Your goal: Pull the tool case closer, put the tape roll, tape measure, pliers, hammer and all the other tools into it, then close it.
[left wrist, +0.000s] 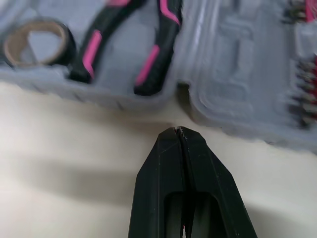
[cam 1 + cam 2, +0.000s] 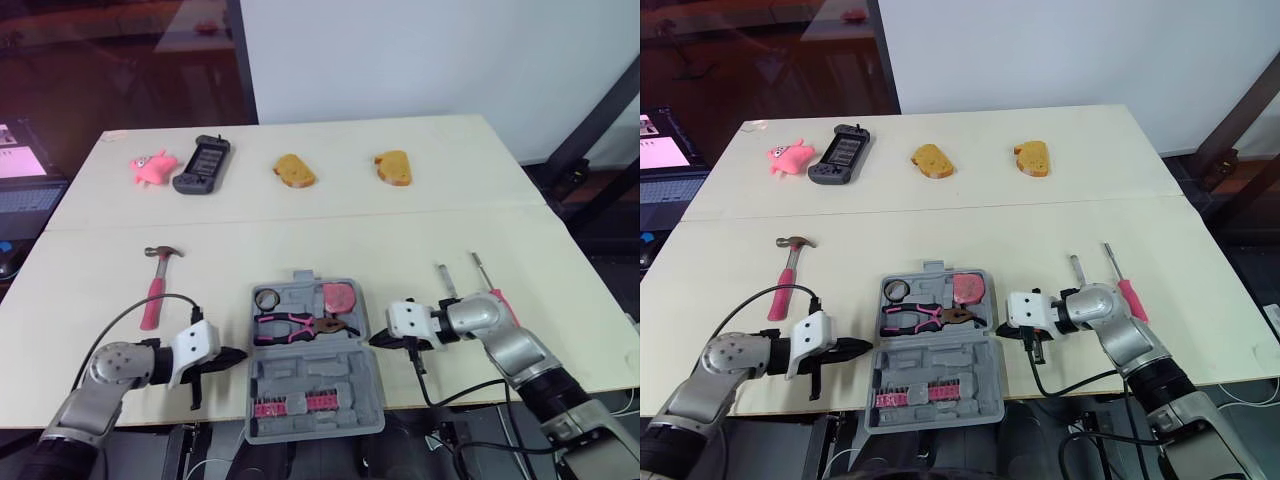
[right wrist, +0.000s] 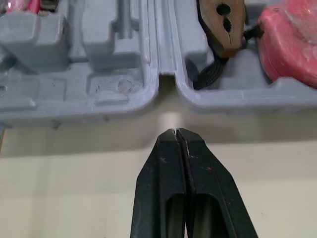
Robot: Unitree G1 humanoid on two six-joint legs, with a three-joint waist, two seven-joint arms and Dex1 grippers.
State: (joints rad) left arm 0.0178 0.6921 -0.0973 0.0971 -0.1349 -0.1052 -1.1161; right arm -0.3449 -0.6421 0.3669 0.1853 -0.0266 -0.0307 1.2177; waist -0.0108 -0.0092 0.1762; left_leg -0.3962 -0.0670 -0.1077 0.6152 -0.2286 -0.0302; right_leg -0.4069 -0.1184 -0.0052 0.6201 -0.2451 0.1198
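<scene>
- Case point(image 2: 315, 375): we see it lying open at the near edge of the table point(image 2: 420, 230), centred between the two arms; we judge the pull-closer step not quite done
- Bits point(image 2: 295, 402): a pink-and-grey row seated in the near half of the case
- Left gripper point(image 2: 236, 356): low over the table just beside the case's left wall, about level with the hinge; fingers clenched together on nothing, apart from the case
- Right gripper point(image 2: 376, 341): mirrored just beside the right wall near the hinge; fingers likewise pressed together and empty
- Pliers point(image 2: 300, 325): pink-and-black, lying across the far half of the case
- Roll point(image 2: 267, 298) and tape measure point(image 2: 341, 296): at the far left and far right corners of that half, beyond the pliers
- Hammer point(image 2: 155, 285): on the table to the left, beyond the left gripper and well apart from the case, head pointing away
- Screwdrivers point(image 2: 1077, 270) point(image 2: 1127, 290): two, side by side on the table to the right, just beyond the right arm
- Toy point(image 2: 152, 167), black handset point(image 2: 203, 164), two bread pieces point(image 2: 294, 170) point(image 2: 393, 168): a row along the far side, not tools
- Step in hand, as we judge it: still placing the case, with three tools outside the case; the next move calls for the shut grippers to push the case a little back from the near edge; shutting the case comes last
</scene>
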